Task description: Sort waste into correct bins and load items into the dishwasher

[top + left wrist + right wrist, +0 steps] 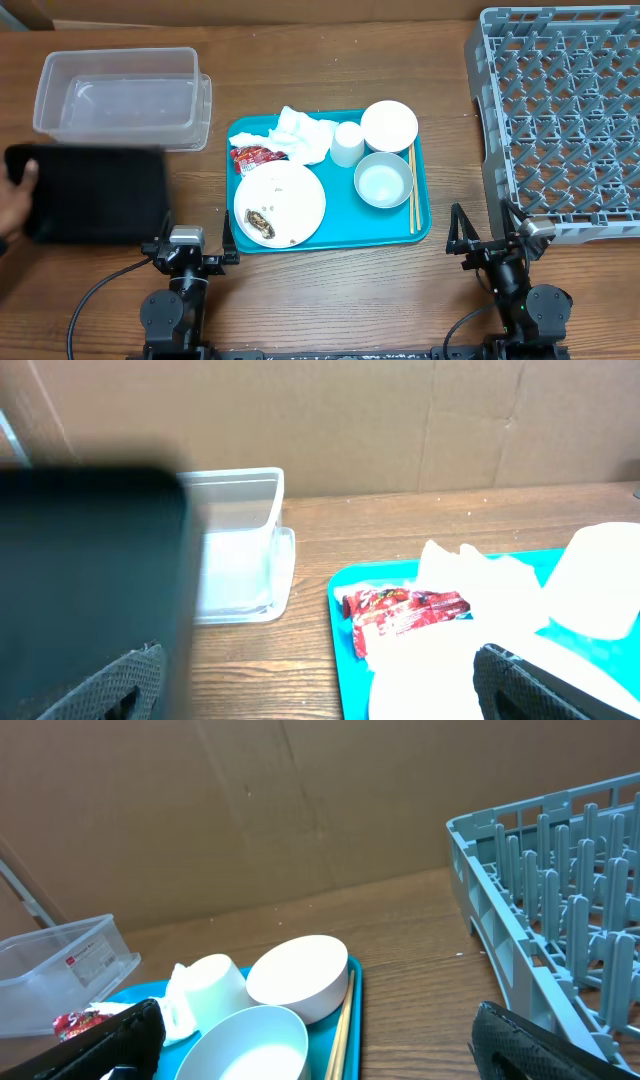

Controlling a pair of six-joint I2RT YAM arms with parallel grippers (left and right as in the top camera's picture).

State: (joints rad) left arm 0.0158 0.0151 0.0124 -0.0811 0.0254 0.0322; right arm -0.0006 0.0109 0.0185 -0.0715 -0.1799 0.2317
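The left gripper (197,228) sits at the near edge of the table, jaws spread wide and holding nothing. Just beyond it and slightly to its right is the near-left corner of the teal tray (340,228). The flat plate (292,192) fills that corner, with a brown food scrap (261,220) on its near side. Farther along the same line lies the red wrapper (254,155), touching the plate's far rim, and the crumpled napkin (306,135) is just right of the wrapper. The black tray (95,195) lies to the left of this gripper, blurred, with a person's hand (14,195) at its left end. The clear tub (122,135) stands beyond it.

The right gripper (486,228) is also at the near edge, jaws wide apart and empty, between the teal tray and the dish rack (560,110). The chopsticks (412,190) lie along the tray's right rim, their long axis running near to far. Two bowls (383,182) and an upturned cup (347,145) sit to their left.

The waste clusters on the tray's left half, so the left arm is the nearer one for it and both bins lie on its side. The chopsticks and dishes are nearer the right arm, with the rack to its right.
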